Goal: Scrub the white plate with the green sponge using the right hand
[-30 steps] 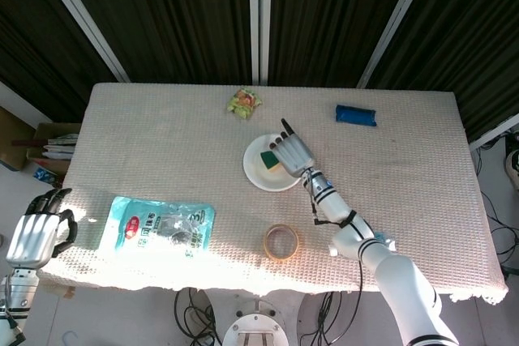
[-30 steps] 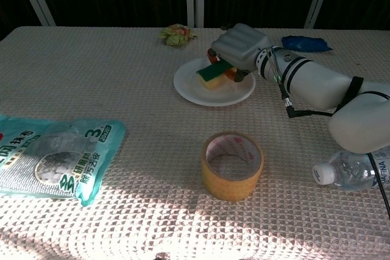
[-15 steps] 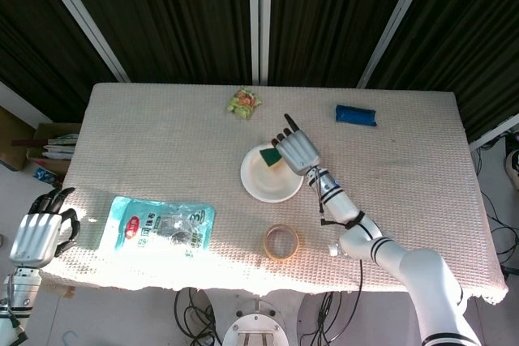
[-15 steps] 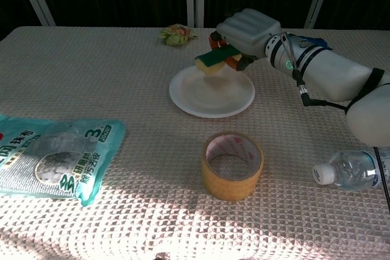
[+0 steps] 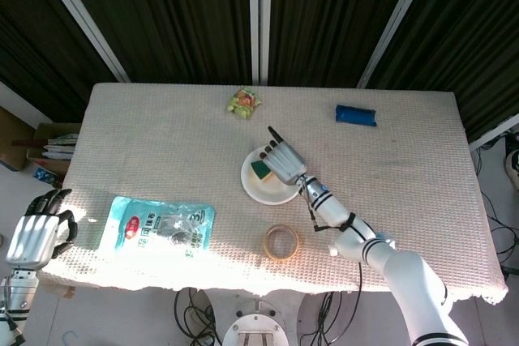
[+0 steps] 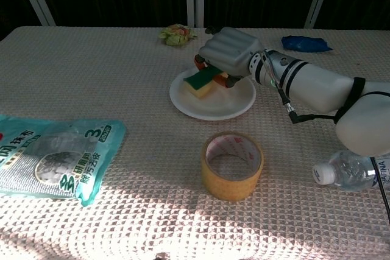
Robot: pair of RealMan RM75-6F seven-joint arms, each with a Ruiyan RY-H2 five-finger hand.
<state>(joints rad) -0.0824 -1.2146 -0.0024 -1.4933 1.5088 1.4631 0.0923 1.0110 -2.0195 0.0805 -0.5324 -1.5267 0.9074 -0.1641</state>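
I've brought my right hand down since half a second ago: the green sponge, which was lifted above the far rim then, now sits pressed on the white plate, just under my curled fingers, which grip it from above. The plate looks unmoved beneath them. My left hand hangs off the table's near-left edge as before, fingers loosely apart, holding nothing.

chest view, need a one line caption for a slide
Right hand presses a green and yellow sponge onto a round white plate, beside a tan tape roll.
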